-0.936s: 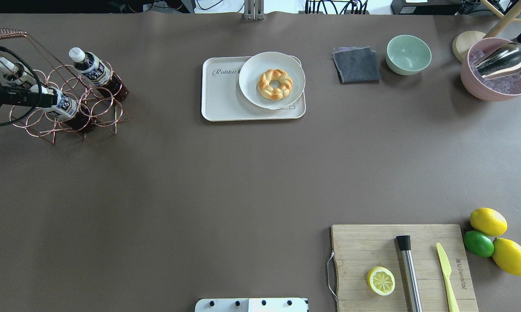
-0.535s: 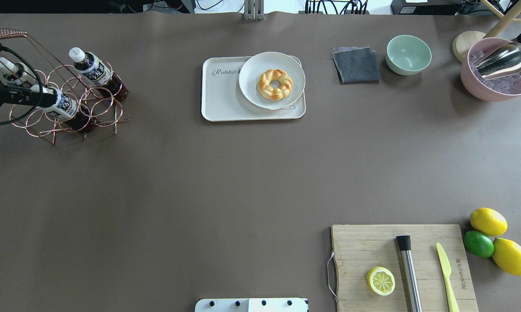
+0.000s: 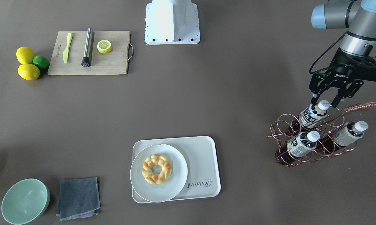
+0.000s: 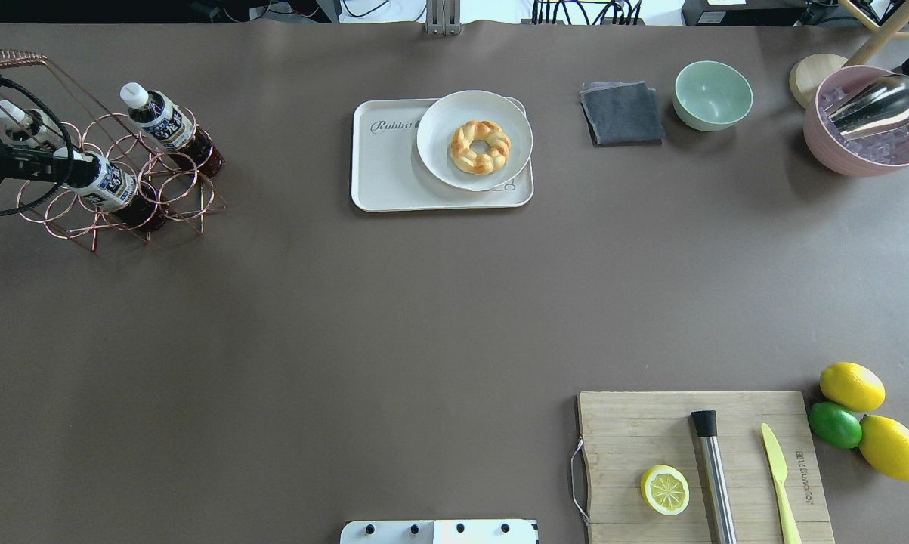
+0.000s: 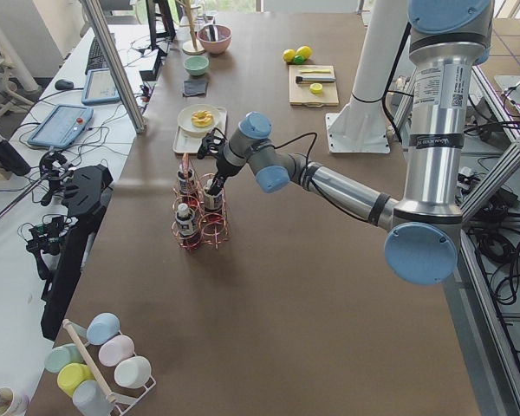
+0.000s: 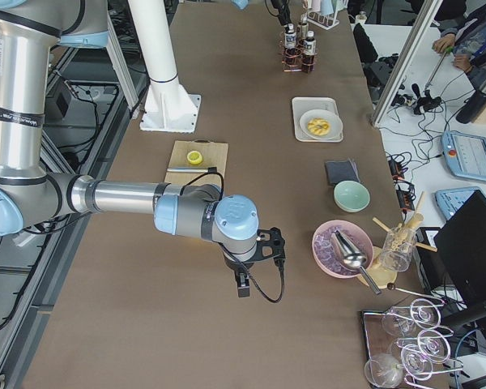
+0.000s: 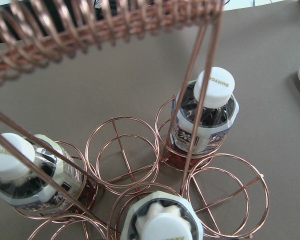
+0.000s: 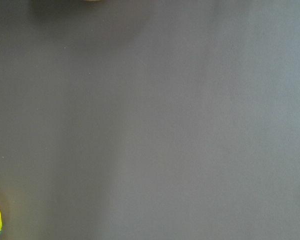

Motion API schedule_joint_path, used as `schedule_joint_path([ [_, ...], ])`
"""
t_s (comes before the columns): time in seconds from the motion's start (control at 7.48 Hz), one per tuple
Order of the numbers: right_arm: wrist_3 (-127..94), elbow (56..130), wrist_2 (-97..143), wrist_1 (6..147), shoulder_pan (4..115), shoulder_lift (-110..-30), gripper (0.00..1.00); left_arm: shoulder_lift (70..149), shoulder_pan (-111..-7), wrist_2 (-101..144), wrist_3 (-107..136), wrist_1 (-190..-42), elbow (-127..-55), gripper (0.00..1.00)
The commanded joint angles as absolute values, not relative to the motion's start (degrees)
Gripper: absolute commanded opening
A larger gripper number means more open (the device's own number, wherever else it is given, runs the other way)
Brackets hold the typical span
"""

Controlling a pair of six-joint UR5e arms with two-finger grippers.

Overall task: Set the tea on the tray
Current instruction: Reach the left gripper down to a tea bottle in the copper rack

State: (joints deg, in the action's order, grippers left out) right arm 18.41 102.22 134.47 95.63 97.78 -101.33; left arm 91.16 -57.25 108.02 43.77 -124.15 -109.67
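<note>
Three white-labelled tea bottles stand tilted in a copper wire rack at the table's left end. My left gripper is open, its fingers on either side of the white cap of the nearest tea bottle, not closed on it. In the overhead view the gripper hides that bottle's cap. The left wrist view shows this cap just below. The other tea bottles stand behind. The cream tray lies at the far middle. My right gripper shows only from the side; I cannot tell its state.
A white plate with a doughnut fills the tray's right half. The rack's coiled handle runs beside my left gripper. A grey cloth, a green bowl and a pink bowl stand at the far right. A cutting board is near right.
My left gripper has stayed in place in the overhead view over the nearest bottle's cap. The bottles, the rack and the tray have not moved.
</note>
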Motion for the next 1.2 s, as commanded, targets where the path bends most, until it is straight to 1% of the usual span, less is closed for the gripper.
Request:
schedule_joint_path([
  [0.0,18.6,102.1,134.3,95.6,97.8,-101.3,1.00,91.8,-57.3,108.1,43.9,-124.1,-109.4,0.32],
  [0.13,18.6,102.2,134.4,95.6,97.9,-101.3,1.00,91.9,-57.3,108.1,43.9,-124.0,-109.5,0.00],
  [0.53,18.6,102.2,134.3,95.6,97.8,-100.9,1.00,94.0,-58.9,108.6,43.9,-120.2,-110.0,0.00],
  [0.94,18.5,102.1,134.3,95.6,97.8,-100.6,1.00,94.5,-65.5,116.1,43.9,-120.1,-111.1,0.00],
  [1.07,18.5,102.1,134.4,95.6,97.8,-100.6,1.00,93.5,-66.9,117.4,43.9,-120.1,-113.0,0.00],
])
